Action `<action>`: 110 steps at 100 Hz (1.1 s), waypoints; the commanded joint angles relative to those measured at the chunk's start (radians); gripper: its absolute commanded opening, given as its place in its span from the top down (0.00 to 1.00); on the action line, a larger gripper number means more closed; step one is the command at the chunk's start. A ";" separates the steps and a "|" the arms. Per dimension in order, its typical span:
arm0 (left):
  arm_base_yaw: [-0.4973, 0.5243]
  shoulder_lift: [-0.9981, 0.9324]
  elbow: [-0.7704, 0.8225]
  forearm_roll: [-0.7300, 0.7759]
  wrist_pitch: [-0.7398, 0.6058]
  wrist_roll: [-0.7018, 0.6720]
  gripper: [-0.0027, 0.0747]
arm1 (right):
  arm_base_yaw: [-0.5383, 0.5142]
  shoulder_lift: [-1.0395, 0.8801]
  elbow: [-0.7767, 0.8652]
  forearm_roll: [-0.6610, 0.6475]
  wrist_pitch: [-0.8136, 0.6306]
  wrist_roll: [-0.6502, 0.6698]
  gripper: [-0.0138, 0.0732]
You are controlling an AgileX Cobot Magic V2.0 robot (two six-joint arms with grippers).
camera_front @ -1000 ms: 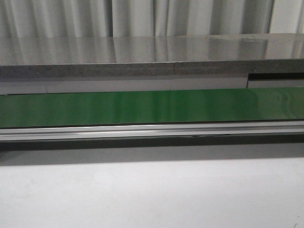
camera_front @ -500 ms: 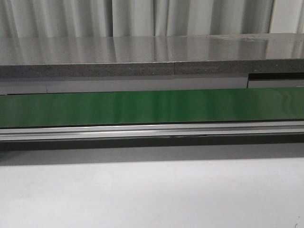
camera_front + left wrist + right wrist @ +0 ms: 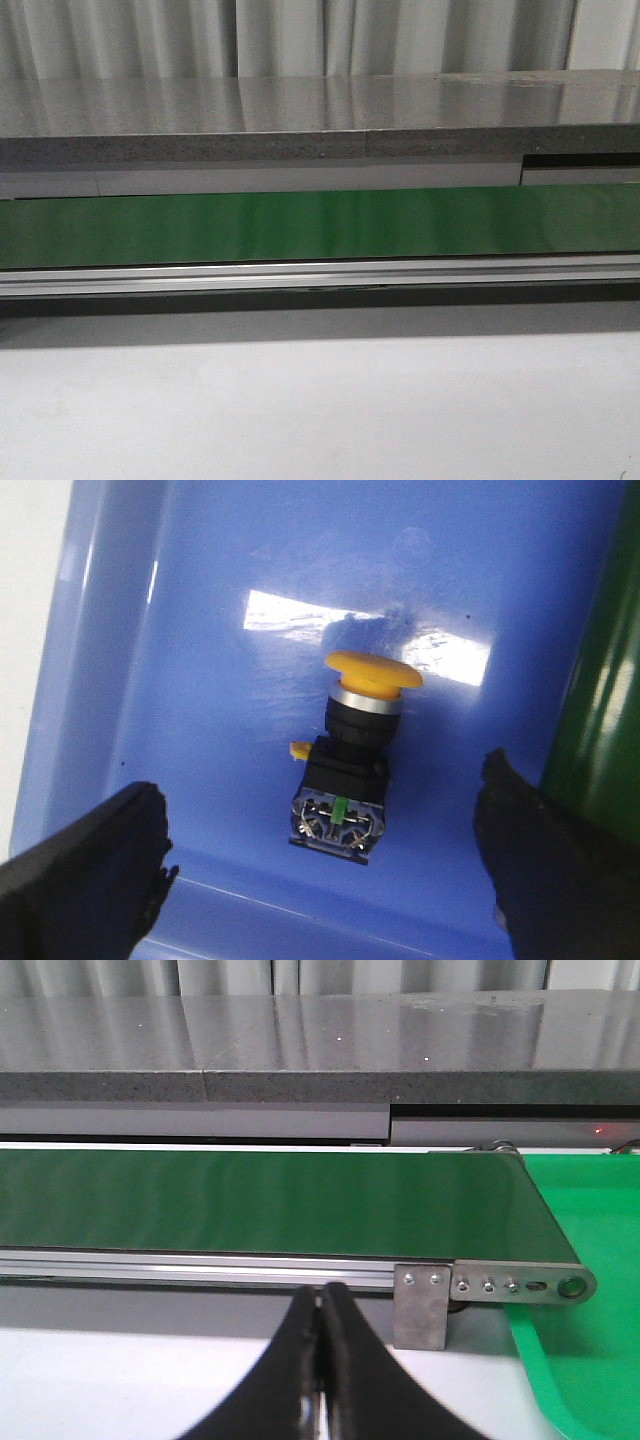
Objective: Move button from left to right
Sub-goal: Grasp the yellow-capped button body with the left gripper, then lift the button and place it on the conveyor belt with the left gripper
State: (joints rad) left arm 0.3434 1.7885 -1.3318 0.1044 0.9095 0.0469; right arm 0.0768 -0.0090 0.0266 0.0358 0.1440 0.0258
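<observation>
In the left wrist view the button (image 3: 350,760) lies on its side on the floor of a blue tray (image 3: 200,630). It has a yellow mushroom cap and a black switch body with a green mark. My left gripper (image 3: 325,865) is open above the tray, its black fingers (image 3: 90,865) spread wide on either side of the button and apart from it. My right gripper (image 3: 320,1305) is shut and empty above the white table, in front of the green conveyor belt (image 3: 260,1200). Neither gripper nor the button shows in the front view.
The green conveyor belt (image 3: 320,225) runs across the front view with an aluminium rail (image 3: 320,275) along its near side and a grey counter (image 3: 320,120) behind. A green tray (image 3: 590,1340) lies past the belt's end. The belt's edge (image 3: 600,700) borders the blue tray.
</observation>
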 commanded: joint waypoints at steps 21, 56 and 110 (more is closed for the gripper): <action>0.009 0.023 -0.035 -0.010 -0.046 0.006 0.19 | 0.000 -0.015 -0.018 -0.010 -0.087 -0.005 0.92; 0.010 0.099 -0.035 -0.003 -0.070 0.006 0.19 | 0.000 -0.015 -0.018 -0.010 -0.087 -0.005 0.92; 0.010 0.185 -0.038 -0.005 -0.074 0.006 0.48 | 0.000 -0.015 -0.018 -0.010 -0.087 -0.005 0.92</action>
State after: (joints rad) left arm 0.3520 2.0217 -1.3419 0.0974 0.8482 0.0537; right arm 0.0768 -0.0090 0.0266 0.0358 0.1440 0.0258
